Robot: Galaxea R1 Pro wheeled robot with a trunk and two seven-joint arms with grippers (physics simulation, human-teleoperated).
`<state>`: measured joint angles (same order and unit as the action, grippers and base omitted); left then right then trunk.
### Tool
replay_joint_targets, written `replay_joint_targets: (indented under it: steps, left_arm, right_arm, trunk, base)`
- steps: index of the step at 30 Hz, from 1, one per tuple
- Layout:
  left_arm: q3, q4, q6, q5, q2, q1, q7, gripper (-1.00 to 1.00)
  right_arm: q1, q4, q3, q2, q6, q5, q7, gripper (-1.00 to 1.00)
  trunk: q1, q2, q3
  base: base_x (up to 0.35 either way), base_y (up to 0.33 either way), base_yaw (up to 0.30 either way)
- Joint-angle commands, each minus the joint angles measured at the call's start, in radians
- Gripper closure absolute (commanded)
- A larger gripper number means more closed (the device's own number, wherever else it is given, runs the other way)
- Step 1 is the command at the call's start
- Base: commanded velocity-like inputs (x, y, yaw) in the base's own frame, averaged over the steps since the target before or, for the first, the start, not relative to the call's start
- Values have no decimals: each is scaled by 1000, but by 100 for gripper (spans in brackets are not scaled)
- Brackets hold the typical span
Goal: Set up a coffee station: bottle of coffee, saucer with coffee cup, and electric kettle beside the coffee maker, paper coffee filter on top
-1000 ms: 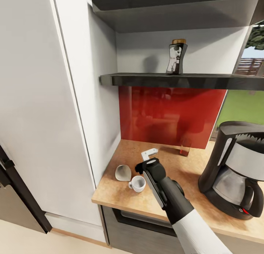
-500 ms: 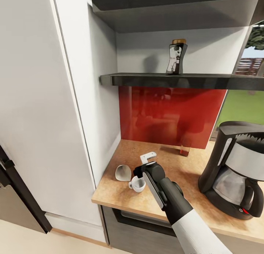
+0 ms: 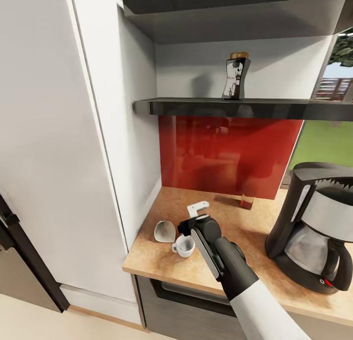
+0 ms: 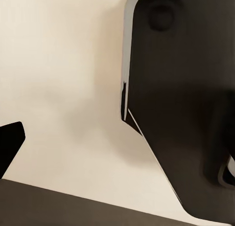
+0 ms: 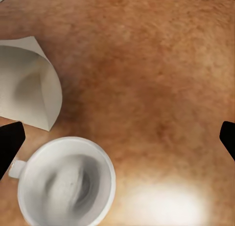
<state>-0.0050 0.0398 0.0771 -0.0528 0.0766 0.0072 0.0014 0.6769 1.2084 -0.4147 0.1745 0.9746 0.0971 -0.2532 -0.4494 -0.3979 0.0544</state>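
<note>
Speckled brown cork-like counter (image 3: 235,232) lies under the right claw (image 3: 192,225), which hangs over its left front part with fingers spread wide; in the right wrist view their dark tips sit at the two side borders, with the cup, the filter and counter in view between them. Directly below that claw stands one small white ceramic coffee cup (image 5: 63,182), upright and empty, its stub handle toward one fingertip. Just beside it, apart by a thin gap, lies one white folded paper coffee filter (image 5: 27,81) on its side, mouth open. The flat white bracket-shaped piece at the claw in the head view is part of the claw itself (image 3: 197,208). Near the glossy red backsplash (image 3: 225,153) stands one small reddish glass (image 3: 247,199).

One black-and-steel coffee maker with a glass carafe (image 3: 316,227) fills the right end of the counter, well apart from the cup, with a broad bare stretch between. One dark coffee bottle with a gold lid (image 3: 236,77) stands upright on the dark kitchen shelf (image 3: 196,106) above. A tall white cabinet wall (image 3: 88,148) closes off the left edge. Cup and filter sit near the front edge.

The left claw (image 4: 10,143) is seen as one dark tip against pale flooring; whether it is open I cannot tell.
</note>
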Motion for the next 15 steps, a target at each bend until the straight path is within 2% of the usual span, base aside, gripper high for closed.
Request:
replay_joint_targets:
  steps: [1, 15]
  left_arm:
    - [-1, 2, 1, -5, 0, 0, 0, -100]
    - [-1, 0, 1, -5, -1, 1, 0, -100]
  right_arm:
    - [1, 0, -1, 0, -3, 10, -9, -100]
    - [1, -58, -4, 0, -81, 10, -2, -100]
  trunk:
    - [-1, -2, 2]
    - [-1, -2, 2]
  base:
    - [0, 0, 0]
    - [0, 0, 0]
